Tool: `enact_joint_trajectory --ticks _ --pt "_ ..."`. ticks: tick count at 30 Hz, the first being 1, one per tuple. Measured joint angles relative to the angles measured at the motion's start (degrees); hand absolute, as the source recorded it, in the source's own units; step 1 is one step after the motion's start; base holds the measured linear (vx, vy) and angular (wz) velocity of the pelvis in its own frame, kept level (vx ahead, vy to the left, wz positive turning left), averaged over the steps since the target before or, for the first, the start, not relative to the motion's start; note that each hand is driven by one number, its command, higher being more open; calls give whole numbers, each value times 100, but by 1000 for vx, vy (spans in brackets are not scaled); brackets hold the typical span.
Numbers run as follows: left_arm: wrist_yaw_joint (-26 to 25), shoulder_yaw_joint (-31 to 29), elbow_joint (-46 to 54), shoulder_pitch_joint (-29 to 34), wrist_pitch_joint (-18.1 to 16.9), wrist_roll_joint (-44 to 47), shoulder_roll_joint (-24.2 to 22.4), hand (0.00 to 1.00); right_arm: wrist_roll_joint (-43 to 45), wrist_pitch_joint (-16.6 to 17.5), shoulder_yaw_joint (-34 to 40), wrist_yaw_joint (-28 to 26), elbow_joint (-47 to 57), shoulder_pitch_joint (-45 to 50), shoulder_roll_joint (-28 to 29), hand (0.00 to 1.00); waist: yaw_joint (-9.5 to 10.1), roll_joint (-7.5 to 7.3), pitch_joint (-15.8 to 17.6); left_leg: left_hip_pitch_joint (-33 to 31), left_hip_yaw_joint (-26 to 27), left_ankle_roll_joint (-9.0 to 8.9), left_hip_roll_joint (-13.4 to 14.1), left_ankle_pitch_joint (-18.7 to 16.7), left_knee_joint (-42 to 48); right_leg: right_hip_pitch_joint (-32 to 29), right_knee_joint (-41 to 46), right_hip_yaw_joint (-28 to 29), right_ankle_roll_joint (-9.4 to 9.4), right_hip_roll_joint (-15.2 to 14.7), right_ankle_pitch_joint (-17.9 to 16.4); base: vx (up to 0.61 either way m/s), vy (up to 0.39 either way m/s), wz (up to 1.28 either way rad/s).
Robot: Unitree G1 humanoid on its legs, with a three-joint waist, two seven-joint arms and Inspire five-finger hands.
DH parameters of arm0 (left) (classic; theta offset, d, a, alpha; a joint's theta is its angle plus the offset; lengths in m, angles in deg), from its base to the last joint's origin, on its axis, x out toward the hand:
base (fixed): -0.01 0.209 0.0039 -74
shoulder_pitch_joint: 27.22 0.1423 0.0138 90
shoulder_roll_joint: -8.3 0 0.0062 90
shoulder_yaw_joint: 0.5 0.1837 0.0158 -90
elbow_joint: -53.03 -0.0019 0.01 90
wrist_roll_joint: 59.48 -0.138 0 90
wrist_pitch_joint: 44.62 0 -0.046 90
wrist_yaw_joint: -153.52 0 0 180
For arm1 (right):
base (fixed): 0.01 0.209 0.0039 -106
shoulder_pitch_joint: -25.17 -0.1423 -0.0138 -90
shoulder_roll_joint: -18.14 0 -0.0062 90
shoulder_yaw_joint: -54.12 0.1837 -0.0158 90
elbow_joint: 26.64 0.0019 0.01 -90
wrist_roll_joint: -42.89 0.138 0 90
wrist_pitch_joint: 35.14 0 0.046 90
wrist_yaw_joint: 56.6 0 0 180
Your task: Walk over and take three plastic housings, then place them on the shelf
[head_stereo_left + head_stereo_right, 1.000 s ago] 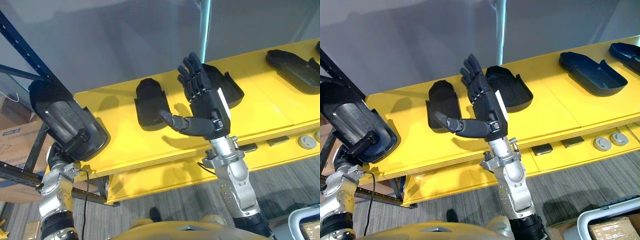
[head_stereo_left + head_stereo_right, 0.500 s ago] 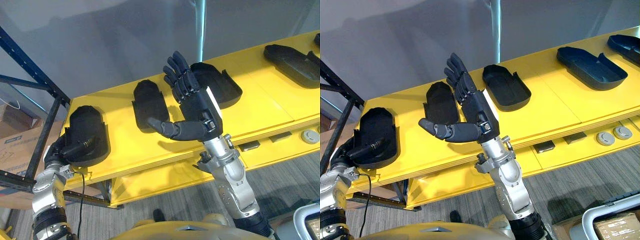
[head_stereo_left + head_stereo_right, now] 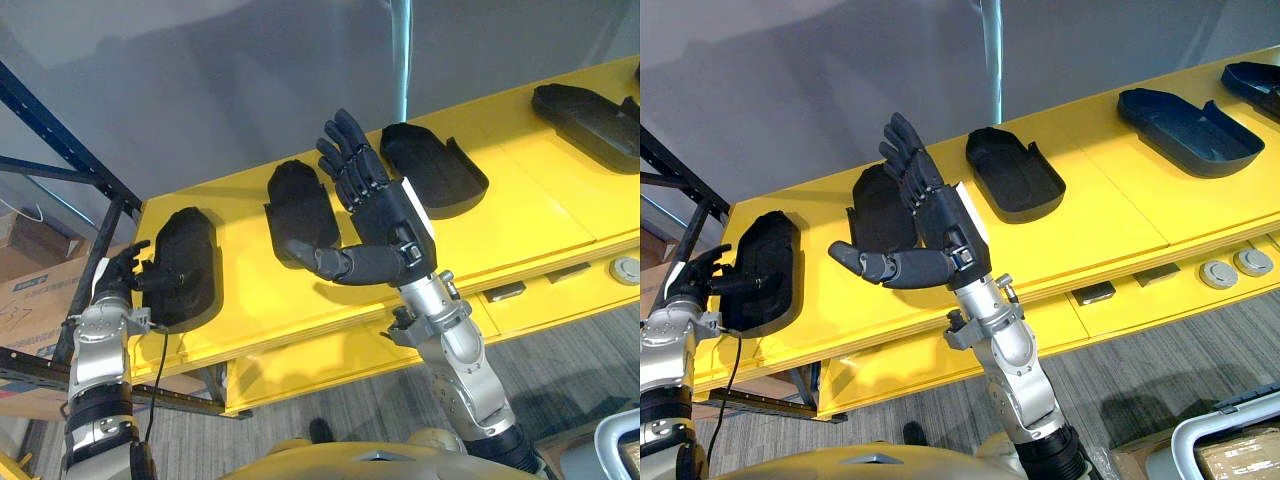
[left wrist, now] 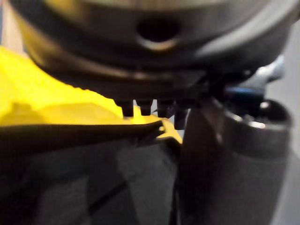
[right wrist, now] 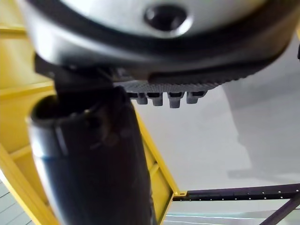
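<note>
The left hand (image 3: 118, 280) is moving at the far left end of the long yellow shelf board (image 3: 520, 215), right up against the leftmost black oval plastic housing (image 3: 188, 262). Its fingers are splayed loose and aren't wrapped round anything. Only the thumb reaches across that housing's left rim, so it's touching, not gripping. The housing itself lies flat on the shelf, close to the board's left edge.

The right hand (image 3: 395, 225) is held up over the front edge of the shelf, wide open: fingers straight and pointing up, thumb stuck out toward the robot's left, nothing in it. Its fingers partly cover the second black housing (image 3: 298, 205), which sits on the shelf behind it. Just to the right of that is the third black housing (image 3: 432, 168), hollow side up. A fourth black housing (image 3: 588, 118) lies well apart, toward the right end, and a fifth black housing (image 3: 1255, 78) sits at the very edge of the right eye view.

Other stuff around: a dark blue metal rack upright (image 3: 60, 140) at the left, a brown cardboard box (image 3: 30, 295) beside it, two round grey discs (image 3: 1220, 272) on the lower yellow ledge, and grey carpet floor (image 3: 560, 370).
</note>
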Motion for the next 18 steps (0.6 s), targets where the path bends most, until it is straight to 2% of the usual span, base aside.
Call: enact_joint_trajectory --ticks 2,6,10,13,15,18 --pt "-203 103 0 -82 -37 0 79 100 4 3 1 10 0 15 0 100 -19 -8 5 6 4 -1 4 -3 0 17 -27 1 0 8 4 0 0 0" --pt "-804 162 212 -99 -345 -1 120 100 77 14 0 42 -1 50 0 100 -61 -68 47 13 15 0 14 -8 0 52 -101 7 -4 30 40 0 0 0" --pt "-1848 202 240 -115 -779 2 121 100 95 92 -23 61 -10 246 1 100 -73 -99 63 14 24 -5 47 -16 -2 123 -282 7 -15 96 135 0 0 0" --pt "-2517 201 433 -115 -925 12 121 100 92 187 -82 112 -18 304 1 100 -75 -148 95 15 26 -11 84 -12 -2 127 -291 7 -26 127 144 0 0 0" --pt "-2878 198 674 -115 -1127 16 121 100 90 303 -132 146 -19 320 1 100 -73 -199 129 17 9 -20 105 -5 -3 150 -312 -3 -42 157 154 -4 -5 2" --pt "-3353 200 1349 -101 -1779 103 105 100 -33 485 -163 128 -18 401 1 100 -65 -319 122 9 -36 -28 120 10 -1 189 -371 -50 -63 209 176 -5 -18 5"
